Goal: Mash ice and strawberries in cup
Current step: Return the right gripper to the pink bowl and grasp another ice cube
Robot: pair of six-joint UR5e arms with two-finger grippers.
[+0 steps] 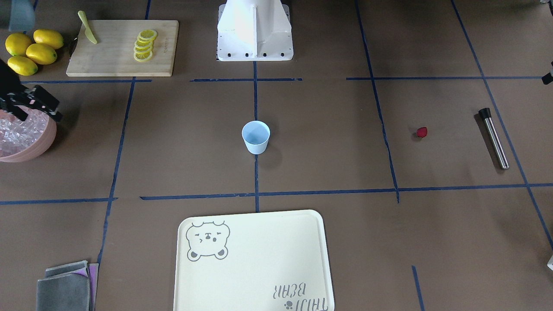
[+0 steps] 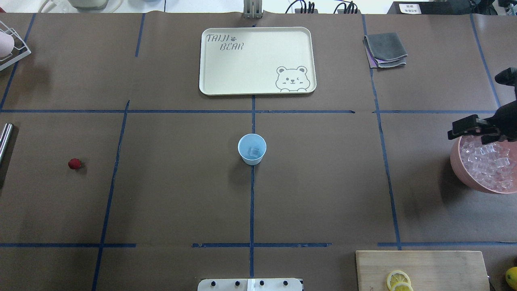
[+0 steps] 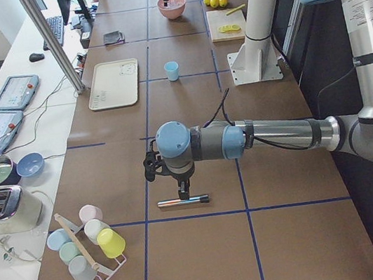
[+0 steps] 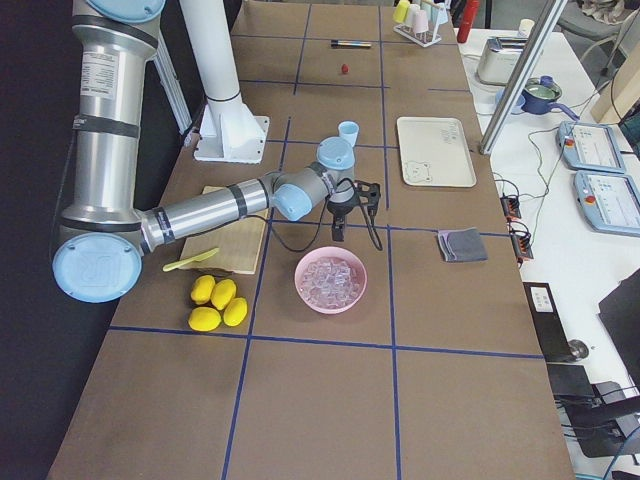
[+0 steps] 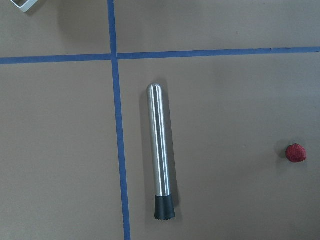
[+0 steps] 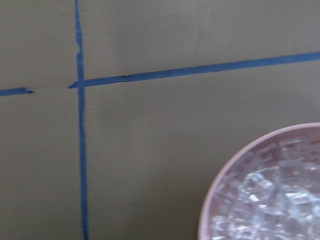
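Note:
The pale blue cup stands upright at the table's middle and holds one clear ice cube. More ice fills the pink bowl. The strawberry lies on the table and also shows in the left wrist view. My right gripper hovers over the bowl's rim on the cup side; its fingers look apart with nothing between them. My left gripper hangs just above a steel muddler; I cannot tell whether it is open or shut.
A cream bear tray lies beyond the cup. Folded grey cloths lie beside it. A cutting board holds lemon slices and a knife. Whole lemons sit next to it. A cup rack stands at the left end.

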